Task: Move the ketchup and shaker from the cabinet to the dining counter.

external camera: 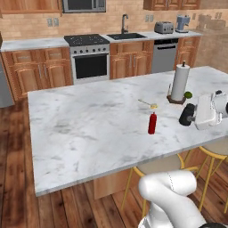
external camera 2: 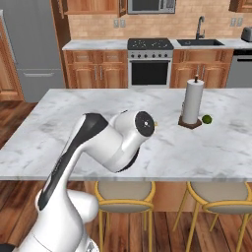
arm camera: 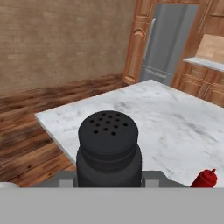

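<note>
Nearest, the gripper point(external camera: 190, 116) is clamped on the shaker point(external camera: 187, 114), holding it about upright just above the dining counter point(external camera: 89, 124). Setting it down likely means lowering it, well apart from the upright ketchup point(external camera: 152, 123) farther left.

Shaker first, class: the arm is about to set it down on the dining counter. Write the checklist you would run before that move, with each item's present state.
1. Shaker held in the end effector: ok, it sits between the fingers in the hand view.
2. Shaker over the dining counter: ok, the left base view shows it above the marble, near the front edge.
3. Ketchup already delivered: ok, standing upright on the counter.
4. Gap to the ketchup: ok, the bottle stands apart to the left in the left base view.
5. Gap to the paper towel roll: ok, it stands farther back.
6. Shaker base touching the marble: cannot tell.
</note>
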Tool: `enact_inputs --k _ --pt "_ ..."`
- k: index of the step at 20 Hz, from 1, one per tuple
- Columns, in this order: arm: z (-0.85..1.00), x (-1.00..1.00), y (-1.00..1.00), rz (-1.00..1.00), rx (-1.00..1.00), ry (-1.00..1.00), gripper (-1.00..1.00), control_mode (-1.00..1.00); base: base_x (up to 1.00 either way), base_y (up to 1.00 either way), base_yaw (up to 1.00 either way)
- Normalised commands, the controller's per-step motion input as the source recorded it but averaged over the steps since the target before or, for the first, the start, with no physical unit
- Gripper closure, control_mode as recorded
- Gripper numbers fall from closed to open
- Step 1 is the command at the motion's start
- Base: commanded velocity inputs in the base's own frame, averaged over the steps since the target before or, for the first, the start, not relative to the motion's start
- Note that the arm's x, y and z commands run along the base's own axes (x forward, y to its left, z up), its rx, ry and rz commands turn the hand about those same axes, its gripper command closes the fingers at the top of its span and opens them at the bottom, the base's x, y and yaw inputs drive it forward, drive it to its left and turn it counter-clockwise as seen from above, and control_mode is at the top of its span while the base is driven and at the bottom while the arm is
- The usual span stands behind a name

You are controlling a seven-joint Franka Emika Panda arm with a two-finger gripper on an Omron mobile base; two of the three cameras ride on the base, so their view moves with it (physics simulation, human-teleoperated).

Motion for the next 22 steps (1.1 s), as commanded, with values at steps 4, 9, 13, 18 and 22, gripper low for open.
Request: enact_inputs --k 4,9,13,18,22 --pt "-0.14 0.0 -0.18 0.0 -0.04 0.0 1.0 -1.0 0.0 0.0 0.0" --pt "-0.15 -0.02 -0.35 0.01 0.0 0.01 1.0 -1.0 0.0 0.0 0.0" --pt "-0.22 0.01 -0.45 0.16 0.0 0.15 1.0 -1.0 0.0 0.0 0.0" --pt "-0.18 0.11 -0.41 0.27 0.01 0.13 1.0 -1.0 0.0 0.0 0.0" --pt "-0.12 0.3 -0.33 0.25 0.0 0.11 1.0 -1.0 0.0 0.0 0.0"
